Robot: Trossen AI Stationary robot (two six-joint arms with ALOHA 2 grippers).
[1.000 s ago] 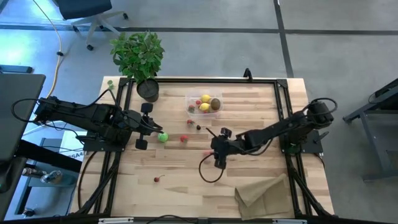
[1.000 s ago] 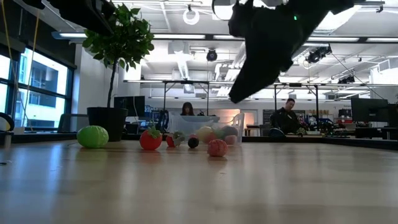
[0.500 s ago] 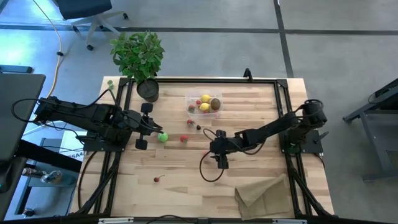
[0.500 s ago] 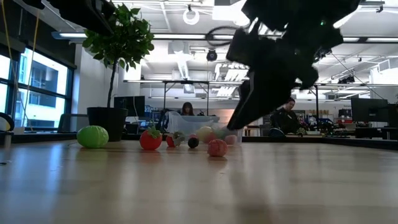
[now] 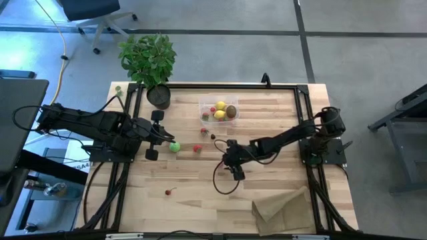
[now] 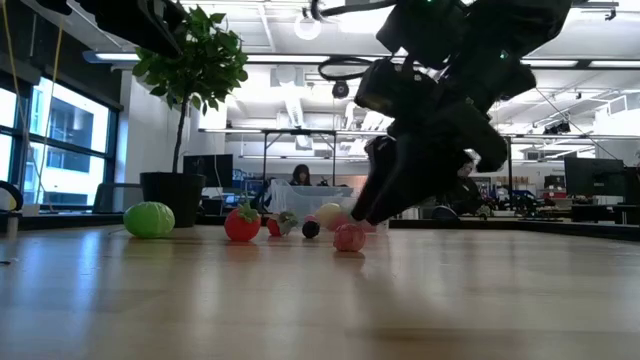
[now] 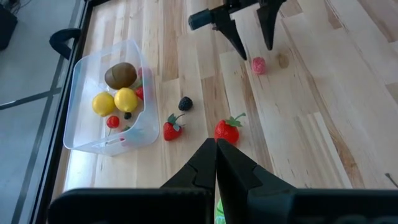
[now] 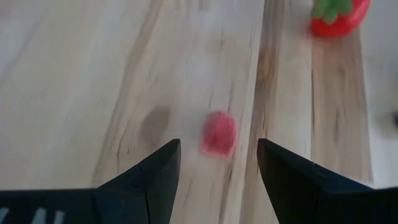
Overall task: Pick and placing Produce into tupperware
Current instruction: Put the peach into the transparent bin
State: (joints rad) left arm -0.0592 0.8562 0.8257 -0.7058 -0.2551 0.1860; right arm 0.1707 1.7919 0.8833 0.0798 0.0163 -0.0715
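A small pink berry [image 8: 219, 133] lies on the wooden table, and my right gripper [image 8: 217, 155] stands open over it, slanting down, one finger on either side and neither touching. The left wrist view shows that berry [image 7: 259, 65] just below the right gripper [image 7: 254, 48]. The clear tupperware [image 7: 82, 65] holds a kiwi [image 7: 120, 74], two lemons [image 7: 125, 99] and a red berry. Between them lie a blackberry [image 7: 185, 103] and two strawberries [image 7: 227, 130]. My left gripper [image 7: 216, 163] hangs shut above the table's left side, near the green lime [image 5: 174, 147].
A potted plant [image 5: 148, 60] stands at the far left corner. A brown paper bag [image 5: 283, 207] lies at the near right. A tiny red berry [image 5: 169, 192] sits alone toward the near edge. A black cable loops in the air beside the right gripper. People sit in the room behind.
My right gripper has sunk toward the table, rolling its wrist, until its open fingers flank the pink berry. The gap between the fingers has stayed the same. No fruit has moved.
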